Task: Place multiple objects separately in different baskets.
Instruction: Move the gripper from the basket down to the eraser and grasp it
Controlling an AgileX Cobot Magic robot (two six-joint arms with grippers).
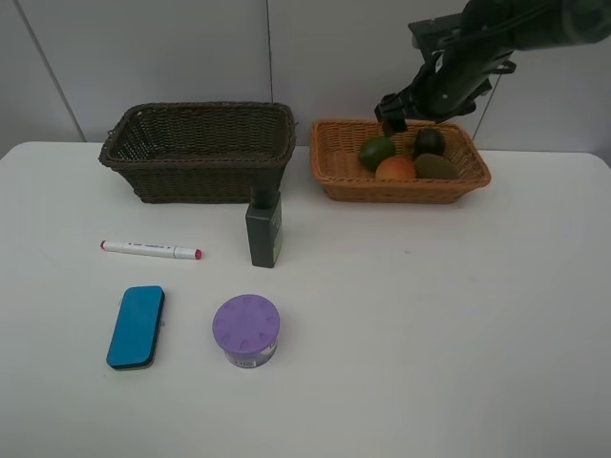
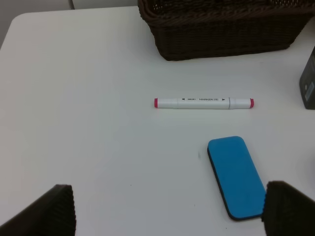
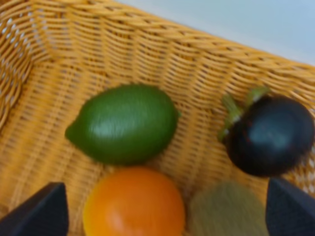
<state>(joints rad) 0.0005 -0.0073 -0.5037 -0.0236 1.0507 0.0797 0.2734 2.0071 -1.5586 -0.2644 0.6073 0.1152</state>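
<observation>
The light orange basket (image 1: 401,189) holds the green lime (image 1: 377,151), orange-red peach (image 1: 395,169), dark mangosteen (image 1: 429,141) and brown kiwi (image 1: 435,166). My right gripper (image 1: 396,114) hangs open and empty just above them. Its wrist view shows the lime (image 3: 123,123), peach (image 3: 134,201), mangosteen (image 3: 270,135) and blurred kiwi (image 3: 226,209). The dark brown basket (image 1: 196,176) looks empty. On the table lie the marker (image 1: 151,250), blue eraser (image 1: 136,326), purple-lidded jar (image 1: 246,329) and upright dark green bottle (image 1: 263,227). My left gripper (image 2: 170,211) is open above the table near the eraser (image 2: 236,177) and marker (image 2: 203,103).
The two baskets stand side by side at the back of the white table, near the wall. The dark basket (image 2: 226,34) and the bottle's edge (image 2: 308,86) show in the left wrist view. The left arm is out of the high view.
</observation>
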